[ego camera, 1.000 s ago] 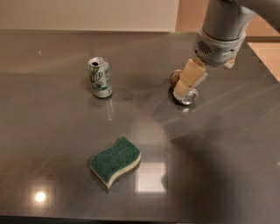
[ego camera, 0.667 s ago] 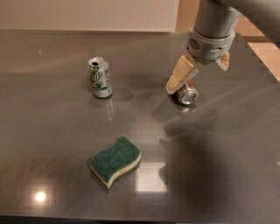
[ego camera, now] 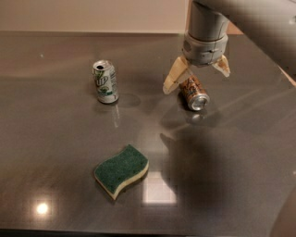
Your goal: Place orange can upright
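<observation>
Closest to me, the green sponge [ego camera: 122, 170] with its pale underside lies flat on the dark desk [ego camera: 55, 139], just where it lay a moment ago. To its right a broad shadow of the arm falls across the shiny top.

Further back on the left, the white and green can [ego camera: 105, 82] stands upright and has not budged. Its top shows a dark opening, though what is inside I cannot see.

About level with it on the right is the orange can [ego camera: 193, 90]. It lies on its side, silver end turned toward me and a little to the right, in much the same spot as before. More of its mottled body shows now, since the finger that covered part of it has drawn away.

Right above and just behind it hangs the tool [ego camera: 197, 79], fingers spread wide, one pale finger down beside the can's left flank and the other out past its right. It grips nothing (whether the left fingertip brushes the can, I cannot tell). Since the earlier look it has shifted a little to the left and turned somewhat.

The grey arm [ego camera: 206, 28] rises out of sight at the top, with the light wall [ego camera: 92, 14] beyond the desk's far edge. Nothing stands between the two cans.
</observation>
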### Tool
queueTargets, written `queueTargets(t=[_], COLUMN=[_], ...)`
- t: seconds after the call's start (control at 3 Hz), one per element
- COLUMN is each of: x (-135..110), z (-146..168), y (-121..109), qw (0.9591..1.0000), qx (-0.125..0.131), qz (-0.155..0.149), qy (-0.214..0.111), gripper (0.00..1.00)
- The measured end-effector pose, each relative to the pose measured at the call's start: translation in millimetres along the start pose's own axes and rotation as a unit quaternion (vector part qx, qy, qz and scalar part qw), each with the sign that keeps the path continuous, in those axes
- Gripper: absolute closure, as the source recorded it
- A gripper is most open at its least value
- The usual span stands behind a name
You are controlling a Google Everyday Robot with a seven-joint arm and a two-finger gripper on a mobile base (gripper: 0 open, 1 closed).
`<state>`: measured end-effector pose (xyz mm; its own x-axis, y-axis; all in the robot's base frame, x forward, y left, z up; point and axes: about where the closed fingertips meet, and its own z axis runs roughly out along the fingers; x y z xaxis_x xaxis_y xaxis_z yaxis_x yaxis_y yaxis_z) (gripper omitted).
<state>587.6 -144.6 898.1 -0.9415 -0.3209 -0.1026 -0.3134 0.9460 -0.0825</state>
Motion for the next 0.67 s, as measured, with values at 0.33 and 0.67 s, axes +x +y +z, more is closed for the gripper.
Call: queueTargets(t=[0.33,0.67], x=[-13,-25], z=[9,16], y=[-1,-6], qw=[0.9996,0.9989], qx=[0.004,0.007], qz=[0.027,0.045], qy=[0.004,0.006], gripper=[0.0,0.0])
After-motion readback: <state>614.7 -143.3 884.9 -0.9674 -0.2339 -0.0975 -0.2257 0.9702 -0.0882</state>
